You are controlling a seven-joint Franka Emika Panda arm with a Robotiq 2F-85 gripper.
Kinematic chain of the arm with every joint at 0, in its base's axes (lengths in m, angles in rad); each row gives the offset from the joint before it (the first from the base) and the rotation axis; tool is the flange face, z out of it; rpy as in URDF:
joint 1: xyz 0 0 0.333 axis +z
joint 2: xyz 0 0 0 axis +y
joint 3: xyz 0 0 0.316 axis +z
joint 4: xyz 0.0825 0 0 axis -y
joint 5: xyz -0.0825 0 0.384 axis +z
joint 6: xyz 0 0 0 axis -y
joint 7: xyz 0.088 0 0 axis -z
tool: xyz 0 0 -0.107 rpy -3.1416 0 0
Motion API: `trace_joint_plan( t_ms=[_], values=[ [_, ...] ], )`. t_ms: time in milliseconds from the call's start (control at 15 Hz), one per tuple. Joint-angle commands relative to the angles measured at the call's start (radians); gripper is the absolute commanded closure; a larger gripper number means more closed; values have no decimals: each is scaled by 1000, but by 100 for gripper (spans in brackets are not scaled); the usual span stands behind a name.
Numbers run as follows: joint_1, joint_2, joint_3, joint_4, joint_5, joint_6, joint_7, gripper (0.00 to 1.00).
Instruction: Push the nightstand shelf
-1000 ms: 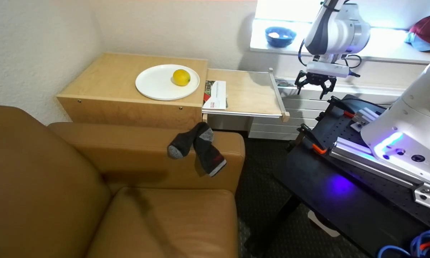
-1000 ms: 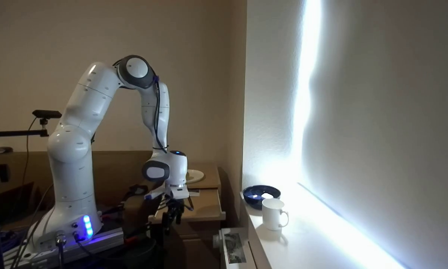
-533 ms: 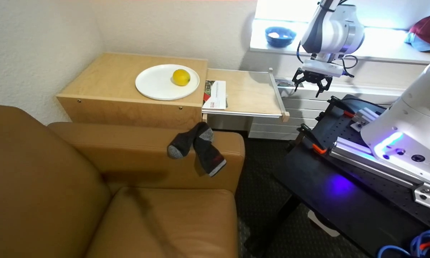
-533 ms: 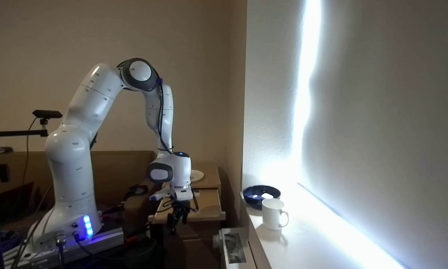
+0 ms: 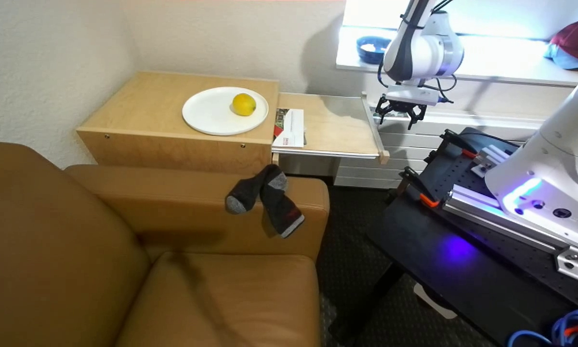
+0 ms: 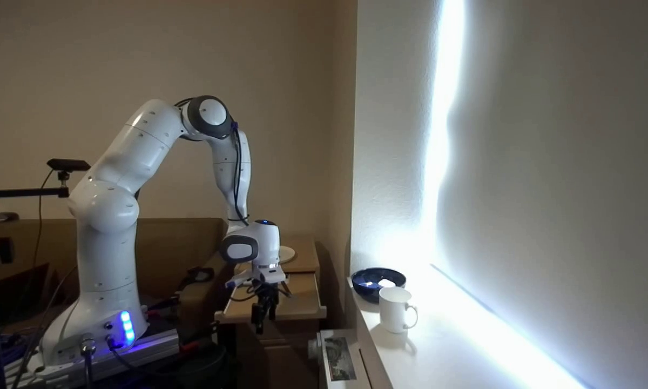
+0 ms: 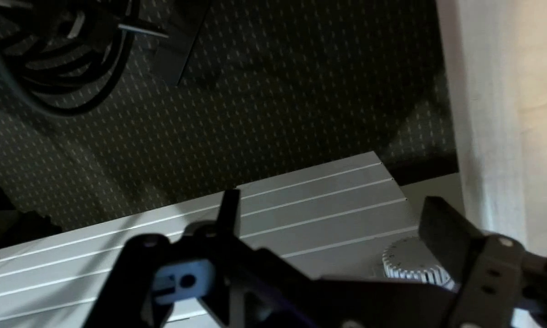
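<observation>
The nightstand (image 5: 159, 96) is a light tan wood cabinet, also in an exterior view (image 6: 305, 259). Its shelf (image 5: 337, 118) is pulled out toward the robot, with a paler front edge; it also shows in an exterior view (image 6: 302, 297). In the wrist view the shelf (image 7: 544, 105) fills the right side, edge running top to bottom. My gripper (image 5: 395, 124) is open and empty, just outside the shelf's front edge; it also shows in an exterior view (image 6: 264, 319). In the wrist view the gripper (image 7: 332, 202) has its right finger close to that edge; I cannot tell whether they touch.
A booklet (image 5: 291, 127) lies on the shelf. A white plate (image 5: 202, 113) with a lemon (image 5: 243, 104) sits on the nightstand top. A white radiator (image 7: 310, 214) with a knob (image 7: 412, 257) is below the gripper. A blue bowl (image 6: 364, 286) and white mug (image 6: 394, 310) stand on the sill.
My gripper has moved toward the shelf's front edge, staying open. The shelf, booklet, plate and lemon have not moved.
</observation>
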Motion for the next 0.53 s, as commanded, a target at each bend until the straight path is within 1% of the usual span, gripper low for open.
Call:
trace_joint_plan(
  t_ms=[0, 200, 467],
  values=[
    [15, 69, -5, 72, -22, -54, 17, 0],
    [33, 74, 4, 109, -27, -73, 14, 0],
    [114, 70, -19, 149, -62, -103, 30, 0]
  ],
)
